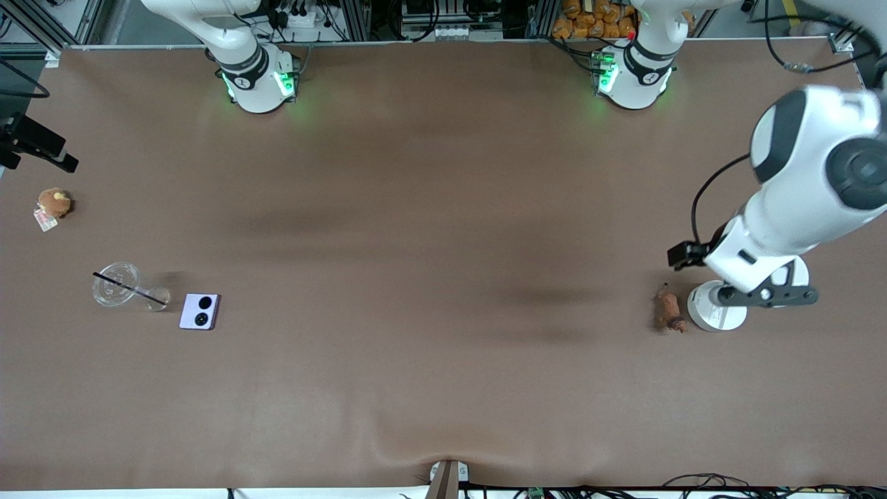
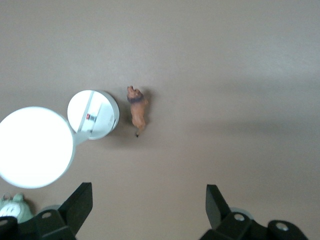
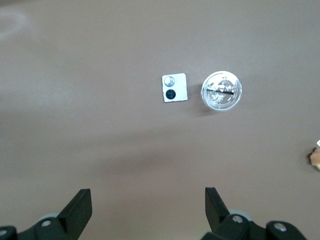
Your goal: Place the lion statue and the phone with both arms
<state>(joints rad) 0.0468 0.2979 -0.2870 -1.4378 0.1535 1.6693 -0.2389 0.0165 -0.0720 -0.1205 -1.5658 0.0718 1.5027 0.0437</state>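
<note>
Left gripper (image 2: 146, 210) hovering high over lion statue (image 1: 669, 310), fingers spread wide, gripping nothing. Statue lying beside white lamp (image 1: 718, 308), at left arm's end. Right gripper (image 3: 148, 212) likewise gaping, empty, looking down over phone (image 1: 200, 311) lying flat beside glass (image 1: 116, 283), at right arm's end.

Matt brown cloth table (image 1: 443, 208); clear glass cup (image 1: 116, 284); glossy lilac phone (image 1: 199, 311); smooth white plastic lamp (image 1: 717, 312)
</note>
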